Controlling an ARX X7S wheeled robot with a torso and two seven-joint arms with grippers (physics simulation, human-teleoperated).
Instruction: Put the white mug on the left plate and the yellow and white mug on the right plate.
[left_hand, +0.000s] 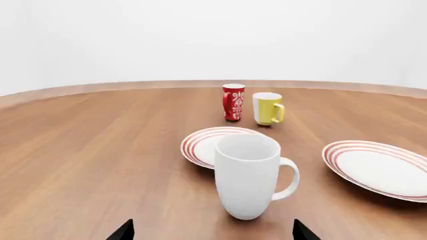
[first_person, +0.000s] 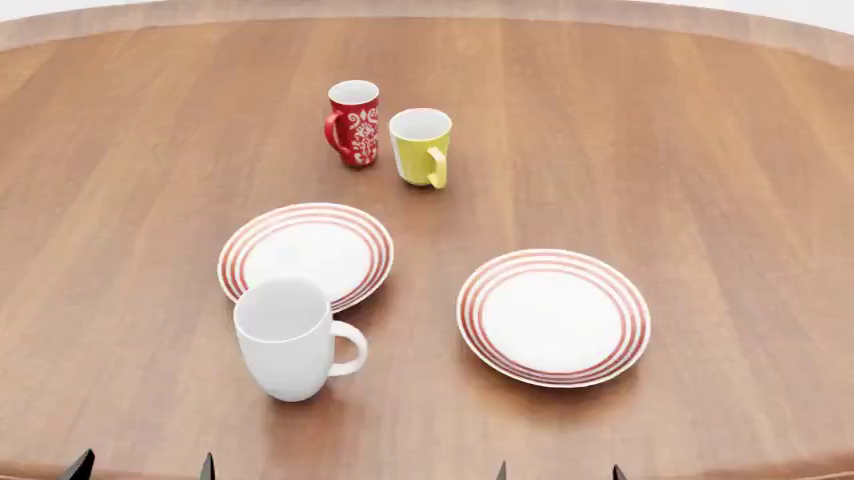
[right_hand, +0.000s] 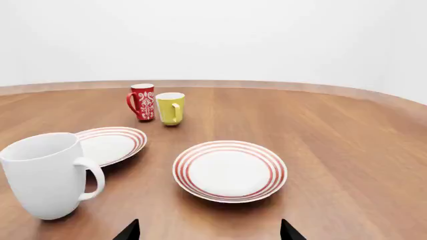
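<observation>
Both tools stand spread and empty. The white mug (left_hand: 248, 175) sits upright on the tabletop (first_person: 694, 150) directly ahead of the left tool (left_hand: 212, 234), handle toward the right tool (right_hand: 208, 232), probably easing a body grasp. The left plate (left_hand: 200, 145) lies just beyond; the yellow and white mug (right_hand: 170, 108) stands well past the right plate (right_hand: 230, 171).

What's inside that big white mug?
The white mug looks empty: the head view shows only its plain white inner wall. Its very bottom is hidden by the rim, so that part cannot be confirmed.
</observation>
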